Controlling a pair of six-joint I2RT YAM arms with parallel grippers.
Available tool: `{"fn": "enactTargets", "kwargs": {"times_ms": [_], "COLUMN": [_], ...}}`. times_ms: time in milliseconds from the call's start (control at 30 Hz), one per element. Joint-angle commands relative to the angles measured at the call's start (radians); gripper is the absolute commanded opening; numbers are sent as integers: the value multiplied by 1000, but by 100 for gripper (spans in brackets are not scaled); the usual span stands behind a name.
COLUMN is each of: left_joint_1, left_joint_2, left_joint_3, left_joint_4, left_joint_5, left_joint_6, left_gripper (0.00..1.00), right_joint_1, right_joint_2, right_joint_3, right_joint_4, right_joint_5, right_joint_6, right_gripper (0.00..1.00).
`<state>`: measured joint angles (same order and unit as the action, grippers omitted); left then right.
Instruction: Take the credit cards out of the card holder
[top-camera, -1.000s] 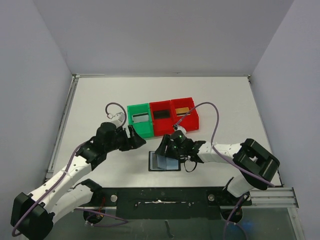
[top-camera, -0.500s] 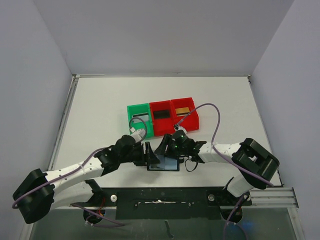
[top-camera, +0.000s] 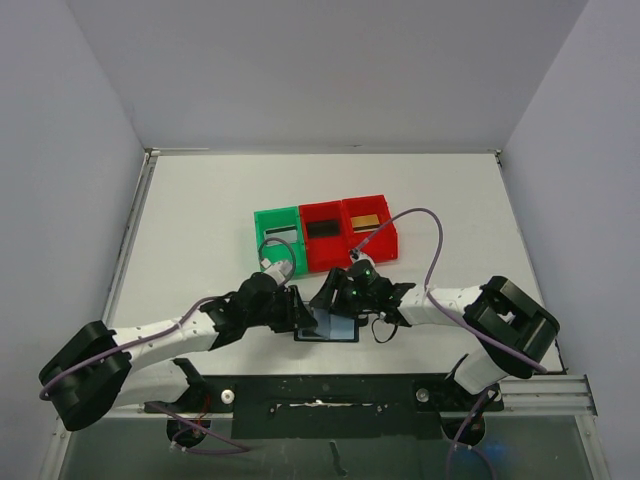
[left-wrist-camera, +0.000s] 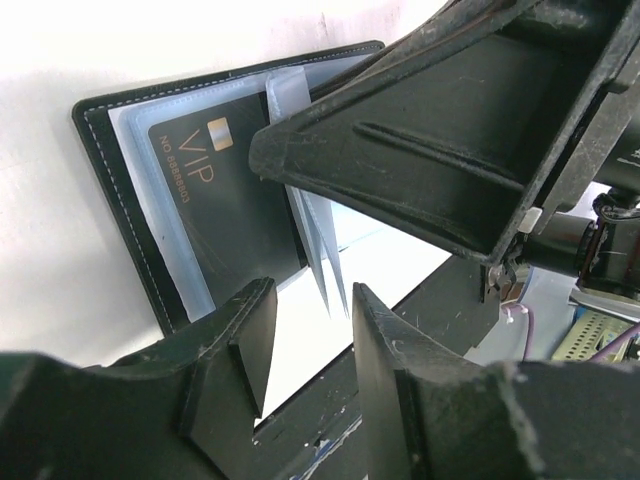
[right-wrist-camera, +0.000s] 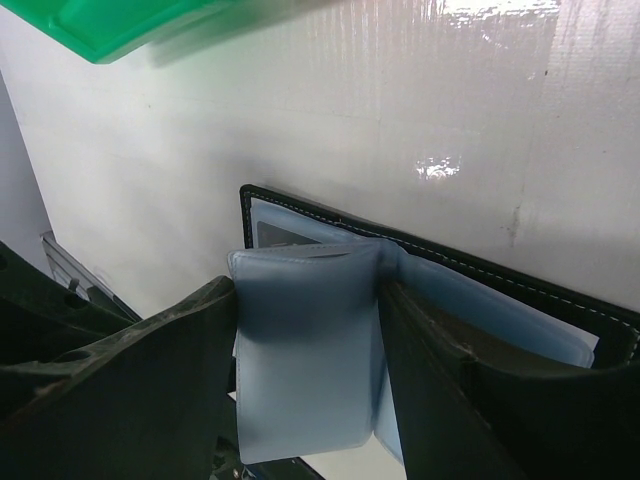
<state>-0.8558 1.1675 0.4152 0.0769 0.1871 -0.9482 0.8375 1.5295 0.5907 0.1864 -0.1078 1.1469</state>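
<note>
The card holder (top-camera: 328, 327) lies open on the worktop (top-camera: 200, 220) between both arms. The right hand (right-wrist-camera: 305, 300) pinches its soft clear pages (right-wrist-camera: 300, 350) and holds them up. The left hand (left-wrist-camera: 312, 295) is closing on the clear pages. The black VIP card (left-wrist-camera: 225, 190) looks thin, stiff and slippery, maybe snug in its pocket; pinch its edge there.
</note>
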Motion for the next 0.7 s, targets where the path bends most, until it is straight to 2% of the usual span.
{"fn": "enactTargets", "kwargs": {"times_ms": [0,267,467,667], "left_joint_1": [-3,-12,-14,-13], "left_joint_2": [31,134,160,179], "left_joint_3": [24,62,101,113], "left_joint_4": [130,213,203,211], "left_joint_5": [3,76,82,92], "left_joint_6": [-8,-8,6,9], "left_gripper": [33,29,31,34], "right_joint_1": [-4,-33,-35,-35], "right_joint_2": [11,-24,-98,-198], "right_joint_3": [-38,-26,29,89], "right_joint_4": [-54,8,-89,-342], "right_joint_5": [4,-56,-18,151], "right_joint_6": [-1,-32,-71,-82], "right_gripper": [57,62,72,78]}}
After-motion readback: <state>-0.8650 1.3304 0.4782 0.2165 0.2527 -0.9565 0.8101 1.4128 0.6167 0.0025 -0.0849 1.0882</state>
